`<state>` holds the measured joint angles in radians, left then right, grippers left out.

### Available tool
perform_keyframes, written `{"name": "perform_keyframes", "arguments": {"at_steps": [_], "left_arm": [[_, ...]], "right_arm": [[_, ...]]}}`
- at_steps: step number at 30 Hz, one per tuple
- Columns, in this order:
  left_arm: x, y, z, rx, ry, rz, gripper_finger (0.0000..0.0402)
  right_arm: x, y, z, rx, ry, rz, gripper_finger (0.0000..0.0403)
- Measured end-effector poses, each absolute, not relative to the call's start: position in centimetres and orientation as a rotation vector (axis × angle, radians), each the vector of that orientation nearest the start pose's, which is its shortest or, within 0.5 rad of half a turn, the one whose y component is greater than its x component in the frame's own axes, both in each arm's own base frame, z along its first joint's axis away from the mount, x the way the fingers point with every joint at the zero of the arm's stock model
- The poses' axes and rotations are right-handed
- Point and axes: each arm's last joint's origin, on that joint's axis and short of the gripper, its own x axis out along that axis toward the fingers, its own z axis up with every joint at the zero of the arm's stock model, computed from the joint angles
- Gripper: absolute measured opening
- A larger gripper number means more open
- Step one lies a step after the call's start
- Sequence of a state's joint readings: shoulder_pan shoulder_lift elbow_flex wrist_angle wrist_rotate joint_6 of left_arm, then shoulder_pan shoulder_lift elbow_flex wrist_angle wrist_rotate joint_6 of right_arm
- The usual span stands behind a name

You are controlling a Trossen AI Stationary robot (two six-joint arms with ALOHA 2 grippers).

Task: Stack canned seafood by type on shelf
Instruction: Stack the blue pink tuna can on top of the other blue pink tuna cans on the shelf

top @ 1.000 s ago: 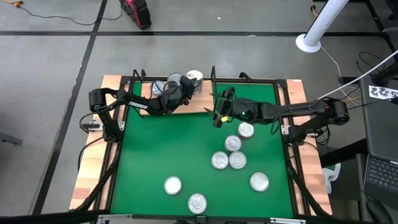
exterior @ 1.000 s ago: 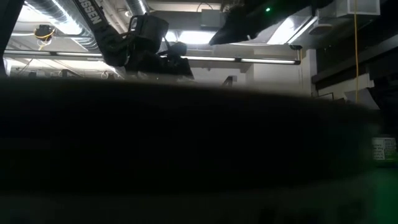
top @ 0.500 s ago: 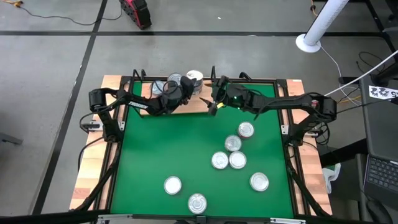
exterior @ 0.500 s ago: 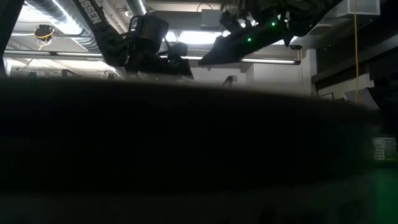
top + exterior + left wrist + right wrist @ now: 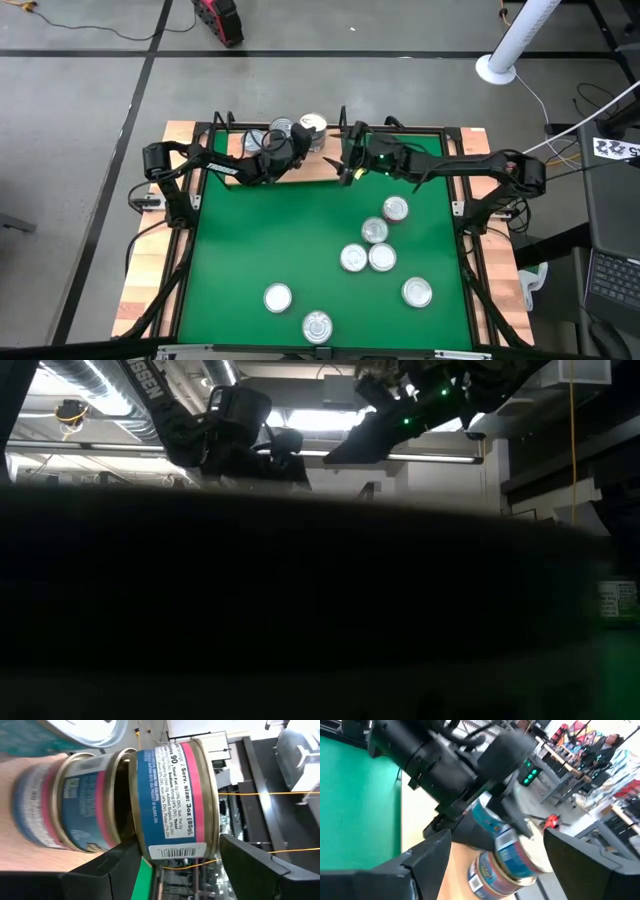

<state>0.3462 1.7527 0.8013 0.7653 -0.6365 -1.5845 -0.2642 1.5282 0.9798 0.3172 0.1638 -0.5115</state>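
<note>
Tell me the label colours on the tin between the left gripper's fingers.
Blue with pink-red bands and white print on the tin; the left wrist view shows it best.

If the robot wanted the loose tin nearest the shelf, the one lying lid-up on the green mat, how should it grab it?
From straight above, fingers closing across the round side wall. That tin lies flat, lid up, squat, so only its curved sides offer grip. Its near neighbour sits on one side; fingers should straddle the other way. The right gripper hovers closest.

Left end effector point(image 5: 296, 148) clamped; right end effector point(image 5: 348, 167) spread, both arms extended.
</note>
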Motion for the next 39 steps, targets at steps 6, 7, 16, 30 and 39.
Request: {"name": "perform_keyframes", "arguments": {"at_steps": [6, 7, 16, 30, 39], "left_arm": [[32.2, 13.4, 18.0, -1.399, -0.598, 0.921, 0.0255], [32.2, 13.4, 18.0, -1.399, -0.597, 0.921, 0.0255], [32.2, 13.4, 18.0, -1.414, -0.601, 0.918, 0.0255], [32.2, 13.6, 18.3, -1.612, -0.713, 0.831, 0.0255], [32.0, 14.6, 18.5, -1.777, -0.720, 0.715, 0.0255]], "right_arm": [[32.5, -10.1, 27.6, -0.564, 0.319, -0.377, 0.0294], [32.4, -10.5, 27.6, -0.573, 0.324, -0.386, 0.0282], [31.3, -13.6, 27.8, -0.590, 0.314, -0.393, 0.0122], [30.8, -14.8, 27.8, -0.502, 0.274, -0.348, 0.0028], [30.8, -14.8, 27.8, -0.474, 0.274, -0.350, 0.0005]]}}
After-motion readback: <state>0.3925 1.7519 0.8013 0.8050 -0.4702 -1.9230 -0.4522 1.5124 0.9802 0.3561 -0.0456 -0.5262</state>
